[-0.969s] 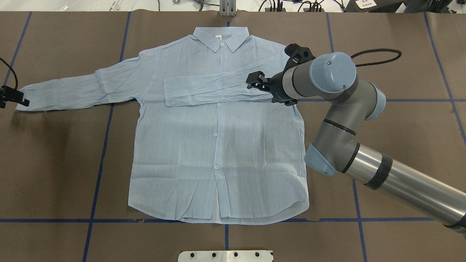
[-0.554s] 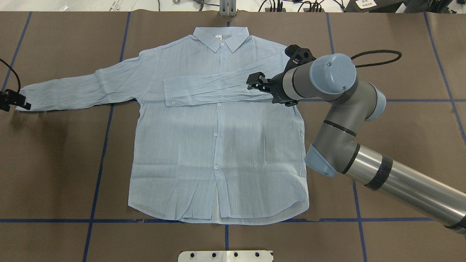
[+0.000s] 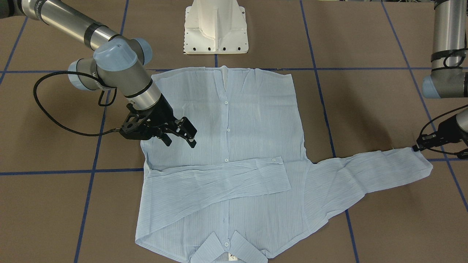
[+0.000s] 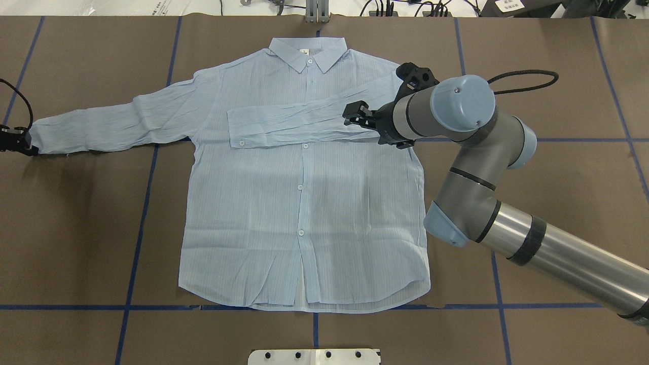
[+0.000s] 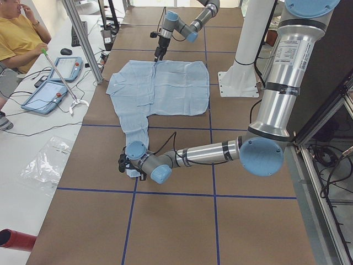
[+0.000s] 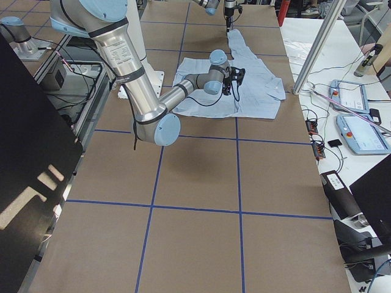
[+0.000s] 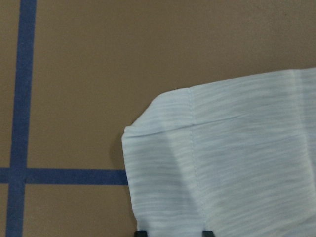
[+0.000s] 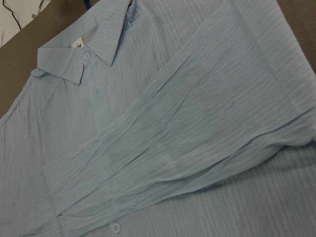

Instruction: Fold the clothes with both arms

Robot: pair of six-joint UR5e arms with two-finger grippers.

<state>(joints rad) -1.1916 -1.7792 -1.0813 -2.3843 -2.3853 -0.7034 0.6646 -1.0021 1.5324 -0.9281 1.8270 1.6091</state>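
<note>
light-blue shirt (image 4: 304,203) is lying flat, front up, in the middle of the brown worktop (image 4: 557,213), collar on the far side from the robot. one sleeve (image 4: 294,124) is folded across the chest, the other sleeve (image 4: 111,124) is stretched straight out to the robot's left. right claw (image 3: 181,143) hangs just over that folded sleeve with its fingers spread, holding nothing. left claw (image 4: 15,142) sits low at the outstretched cuff (image 7: 163,148), tips looking apart with the cuff edge between them.
</note>
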